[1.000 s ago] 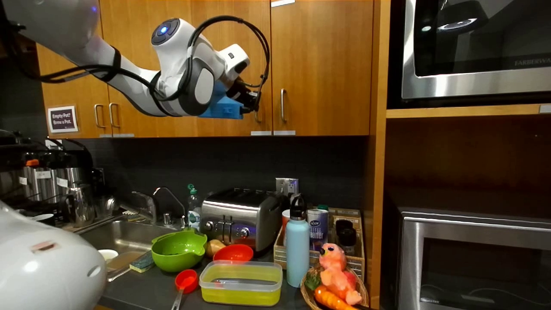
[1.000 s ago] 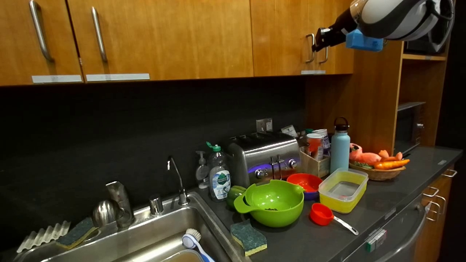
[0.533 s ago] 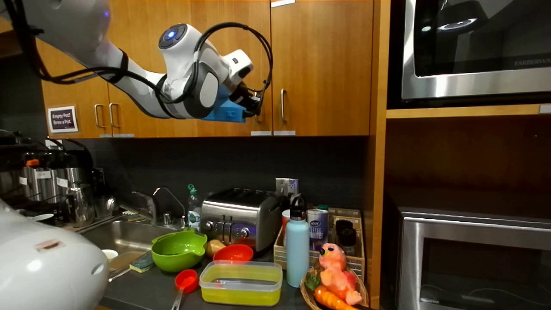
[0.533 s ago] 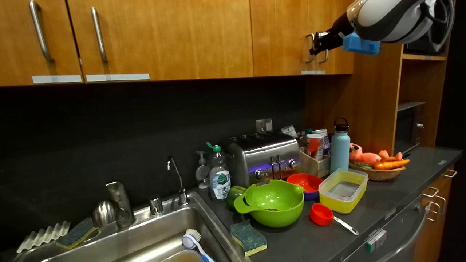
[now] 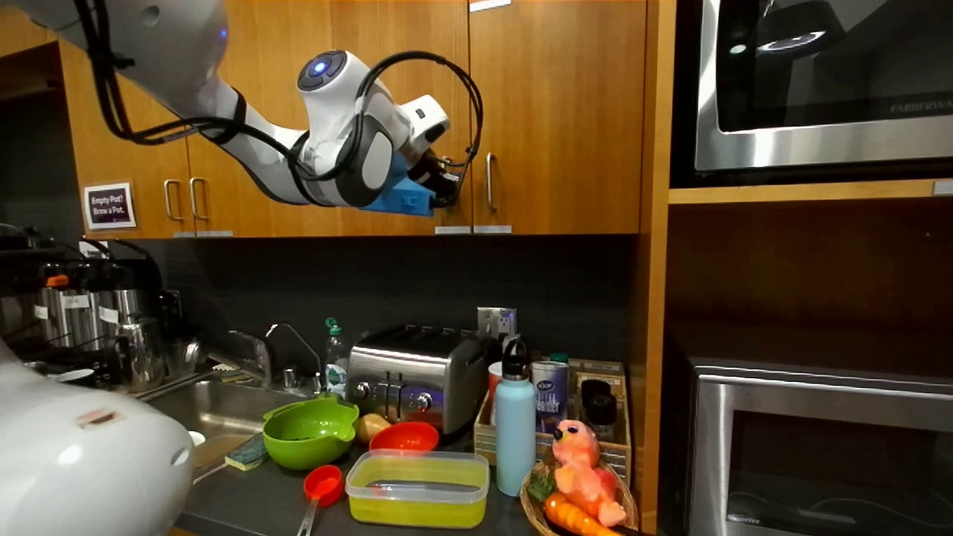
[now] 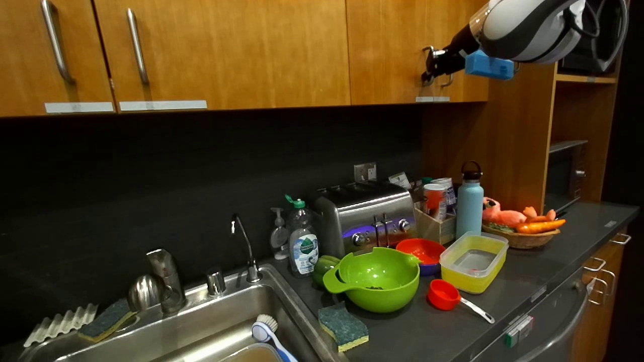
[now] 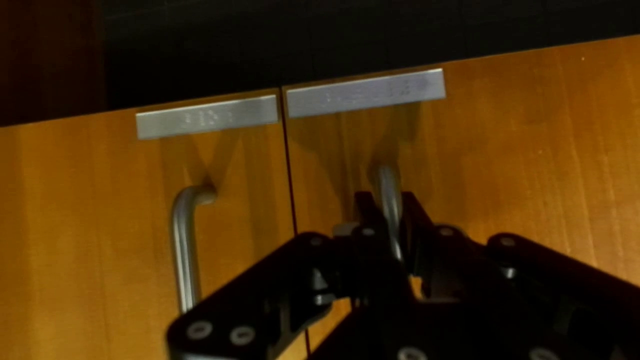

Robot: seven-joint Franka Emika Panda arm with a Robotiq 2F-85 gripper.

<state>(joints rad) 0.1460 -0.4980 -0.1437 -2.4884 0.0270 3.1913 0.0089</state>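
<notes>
Early stage, I'd say. Reach looks done: gripper (image 7: 388, 202) is at the cabinet handle (image 7: 392, 207), right of centre in the wrist view. Fingers (image 7: 416, 216) stand close together, one each side of it; clamped or just straddling, can't tell (contact edges too dark). Not done: door (image 7: 510, 150) is shut, seam (image 7: 289, 175) with the next door (image 7: 100, 210) narrow and straight. Second handle (image 7: 185, 250), lower left there, looks untouched. Bowl (image 6: 380, 297) and tub (image 6: 469, 282), lower right in an exterior view, sit on the surface (image 6: 407, 334), well apart from the gripper.
</notes>
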